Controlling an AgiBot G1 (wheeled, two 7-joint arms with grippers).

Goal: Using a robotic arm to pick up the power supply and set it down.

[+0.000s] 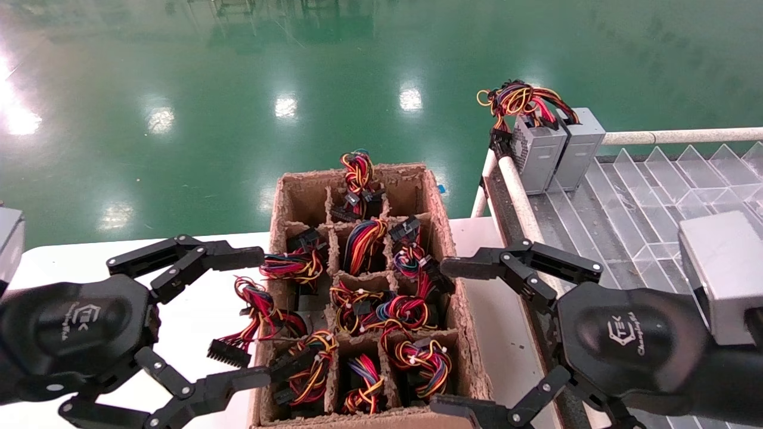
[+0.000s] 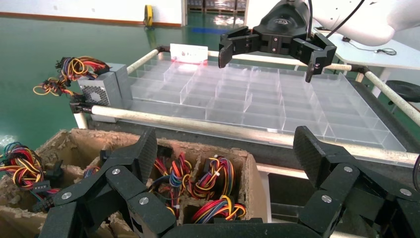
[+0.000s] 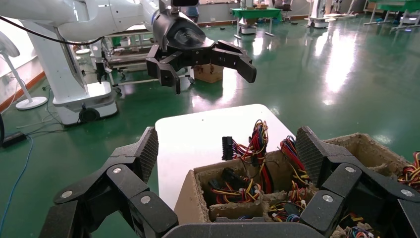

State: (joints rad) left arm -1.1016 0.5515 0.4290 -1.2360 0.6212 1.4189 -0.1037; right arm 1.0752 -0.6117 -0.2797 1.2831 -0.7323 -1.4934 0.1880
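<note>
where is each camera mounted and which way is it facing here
Head view: on the robot's head, looking down at the pulp box of power supplies; left pincer and right pincer show, both open.
Left wrist view: on the left arm, facing across the box toward the clear divider tray; its own fingers frame it.
Right wrist view: on the right arm, facing back across the box to the white table.
Shared: each wrist view shows the other arm's pincer.

Left claw (image 1: 256, 316) and right claw (image 1: 453, 336) both hover level, fingers spread wide, holding nothing
</note>
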